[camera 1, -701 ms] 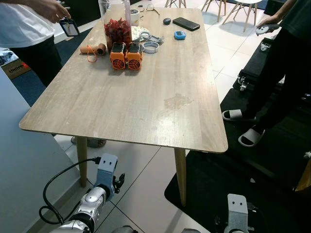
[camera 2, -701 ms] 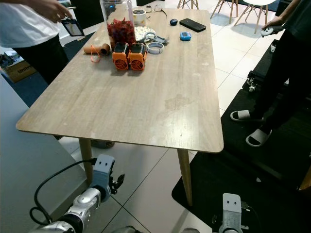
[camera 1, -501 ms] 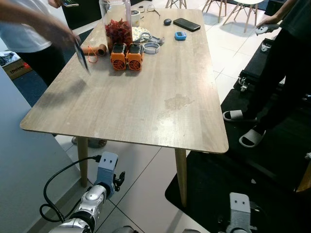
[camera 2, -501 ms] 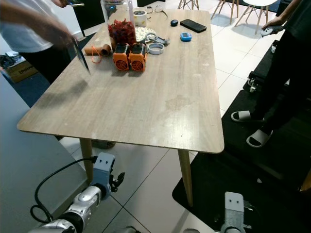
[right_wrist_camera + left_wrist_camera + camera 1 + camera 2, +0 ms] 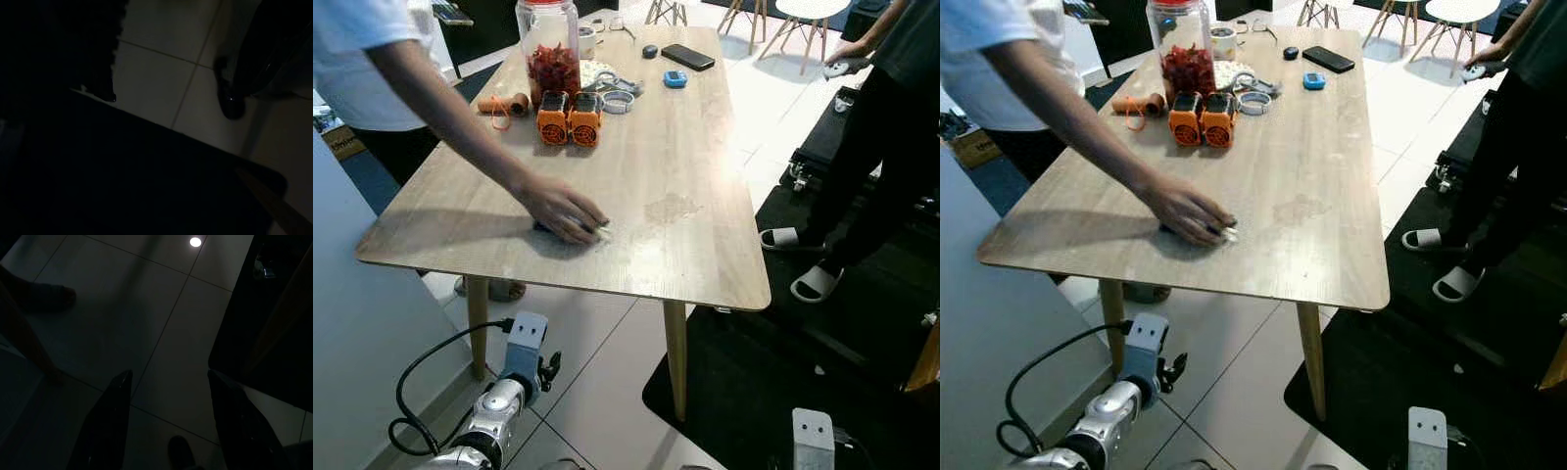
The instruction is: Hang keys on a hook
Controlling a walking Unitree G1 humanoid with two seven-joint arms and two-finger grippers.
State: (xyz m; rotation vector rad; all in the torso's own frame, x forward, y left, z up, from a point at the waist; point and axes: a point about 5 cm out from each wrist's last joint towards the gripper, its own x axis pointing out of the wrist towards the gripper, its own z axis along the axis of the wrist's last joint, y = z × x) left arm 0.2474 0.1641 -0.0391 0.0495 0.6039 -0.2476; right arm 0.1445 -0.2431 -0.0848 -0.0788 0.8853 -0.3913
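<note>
No readable writing is seen. The left gripper (image 5: 166, 426) is hung low over floor tiles, fingers spread wide, nothing held. Keys (image 5: 599, 231) are pressed under a person's hand (image 5: 563, 211) on the table (image 5: 685, 176) above; the right gripper's opening cannot be told.

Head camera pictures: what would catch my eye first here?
A person's hand pressed flat on the near part of the wooden table, covering something small. At the far end stand a jar of red stuff and two orange blocks. Below, over the tiled floor, the robot's left arm hangs idle, its claw open.
</note>
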